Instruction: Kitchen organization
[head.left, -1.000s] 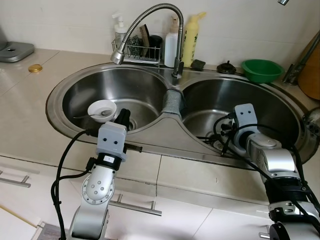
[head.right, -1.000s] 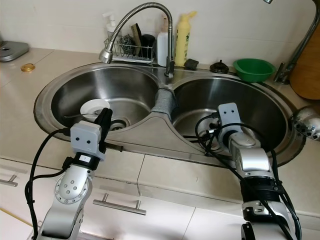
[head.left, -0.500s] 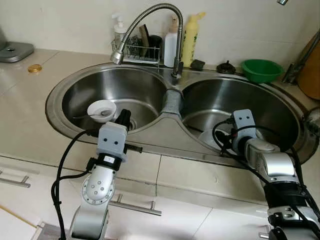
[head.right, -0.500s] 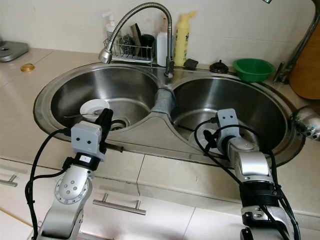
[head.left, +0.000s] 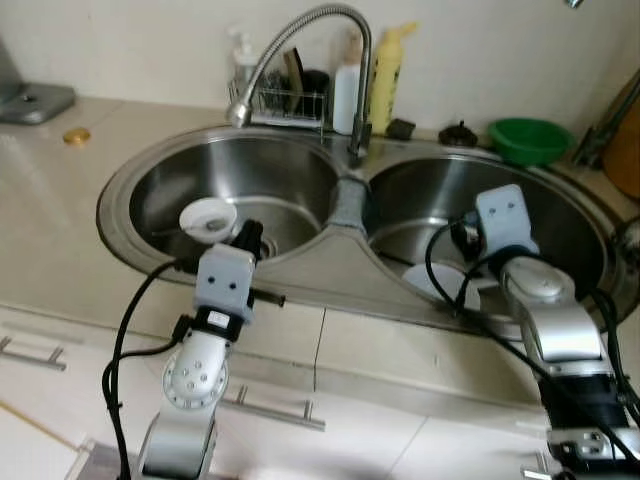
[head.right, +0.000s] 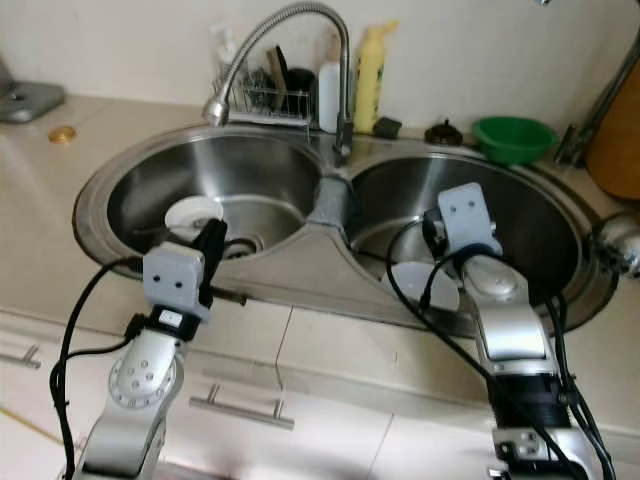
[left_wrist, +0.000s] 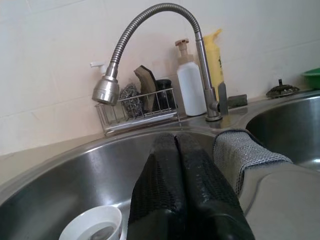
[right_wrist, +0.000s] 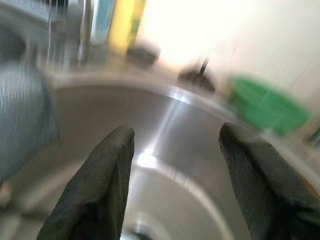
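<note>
Left gripper (left_wrist: 182, 165): fingers pressed together, empty, parked at the near rim of the left basin just beside the cup (head.left: 207, 217); no change from a second ago. Right gripper (right_wrist: 172, 165): fingers wide, empty, has lifted out of the right basin, uncovering a white plate (head.left: 441, 282) on its floor. Judgement: plate just released or not yet grasped. Green bowl (head.left: 528, 140) sits on the far counter.

You have a glossy steel sink (head.left: 300, 190), a ribbed metal faucet (left_wrist: 150, 20), a coarse grey woven cloth (left_wrist: 245, 155), matt textured black fingers (left_wrist: 185, 185) and a shiny tiled desk (head.left: 50, 240).
</note>
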